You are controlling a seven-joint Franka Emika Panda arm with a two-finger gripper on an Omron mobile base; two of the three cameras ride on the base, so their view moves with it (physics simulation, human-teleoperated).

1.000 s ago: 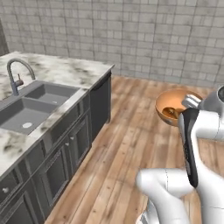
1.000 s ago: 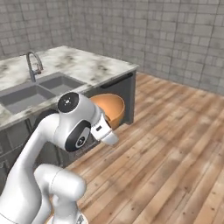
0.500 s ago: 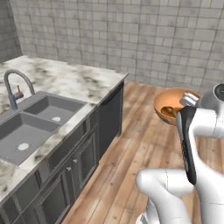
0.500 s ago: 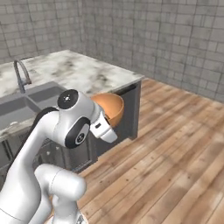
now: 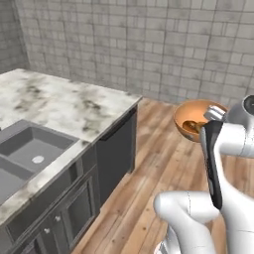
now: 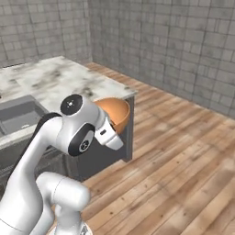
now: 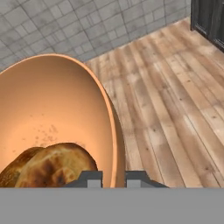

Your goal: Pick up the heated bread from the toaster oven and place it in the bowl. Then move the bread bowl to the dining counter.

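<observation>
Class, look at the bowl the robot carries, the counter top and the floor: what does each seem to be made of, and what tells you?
Bowl: likely glazed ceramic, smooth orange-brown with a soft sheen.
Counter top: marble-look stone, white with grey veining.
Floor: wood planks, with visible grain and seams.

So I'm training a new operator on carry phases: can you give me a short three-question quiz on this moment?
1. True or false: the bread lies inside the bowl.
2. Multiple choice: what is the gripper shut on? A) the bowl's rim B) a faucet C) a cabinet handle
3. Short answer: in the left base view, what is below the bowl: the marble counter or the wooden floor?

Key:
1. True. The bun rests at the bowl's bottom.
2. A. One finger is on each side of the rim.
3. The wooden floor; the bowl is held in the air, beside the counter's end.
</observation>
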